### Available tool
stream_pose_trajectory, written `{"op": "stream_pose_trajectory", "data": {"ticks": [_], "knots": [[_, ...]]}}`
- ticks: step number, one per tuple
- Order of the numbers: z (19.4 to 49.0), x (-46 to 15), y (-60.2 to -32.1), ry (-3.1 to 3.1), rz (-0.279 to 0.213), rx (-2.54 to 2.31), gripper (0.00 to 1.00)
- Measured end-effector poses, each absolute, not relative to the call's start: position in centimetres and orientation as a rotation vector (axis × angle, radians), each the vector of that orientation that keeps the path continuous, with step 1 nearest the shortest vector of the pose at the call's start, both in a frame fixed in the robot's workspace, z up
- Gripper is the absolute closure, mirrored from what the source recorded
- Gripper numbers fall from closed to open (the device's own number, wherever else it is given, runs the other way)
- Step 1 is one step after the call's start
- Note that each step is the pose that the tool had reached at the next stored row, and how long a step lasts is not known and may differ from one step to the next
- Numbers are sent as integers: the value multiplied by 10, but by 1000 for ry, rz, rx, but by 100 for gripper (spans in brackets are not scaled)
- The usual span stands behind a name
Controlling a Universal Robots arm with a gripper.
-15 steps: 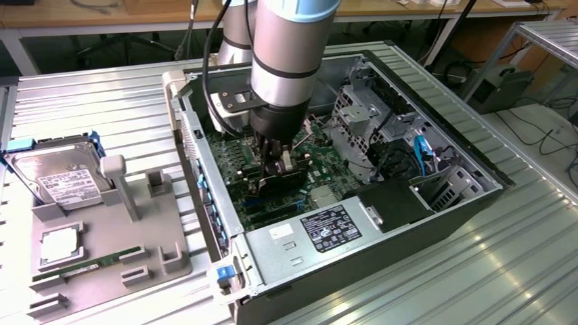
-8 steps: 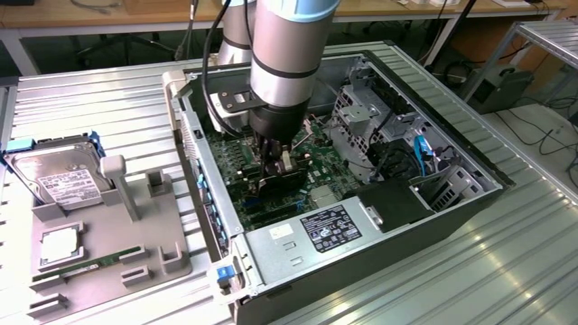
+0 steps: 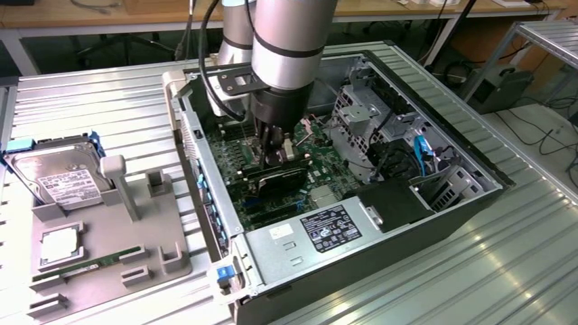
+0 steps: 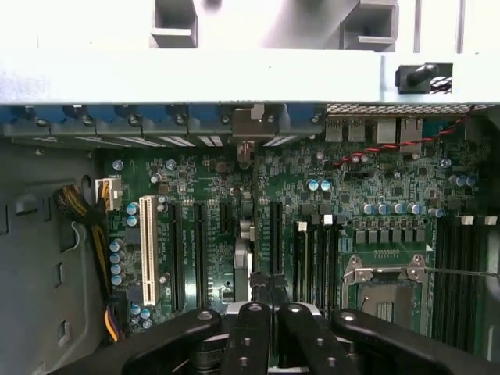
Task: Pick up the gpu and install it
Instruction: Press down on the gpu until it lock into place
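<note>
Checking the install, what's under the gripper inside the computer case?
Under the gripper, shut on nothing, is the green motherboard with its expansion slots. The slot directly beneath the card is covered by it.

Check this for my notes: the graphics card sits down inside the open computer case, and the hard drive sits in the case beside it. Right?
Not quite. The hard drive rests on the grey holder tray outside the computer case, toward the exterior view's left. The rest stands: the graphics card sits inside the open case.
</note>
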State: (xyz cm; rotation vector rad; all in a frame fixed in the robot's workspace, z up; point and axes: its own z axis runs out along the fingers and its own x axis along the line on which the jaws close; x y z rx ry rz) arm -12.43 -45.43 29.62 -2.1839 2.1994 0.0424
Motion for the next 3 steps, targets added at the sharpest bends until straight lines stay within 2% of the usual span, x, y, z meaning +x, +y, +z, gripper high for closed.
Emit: {"op": "stream_pose_trajectory", "data": {"ticks": [3], "knots": [[296, -124, -454, 2199, 42, -2184, 87]]}}
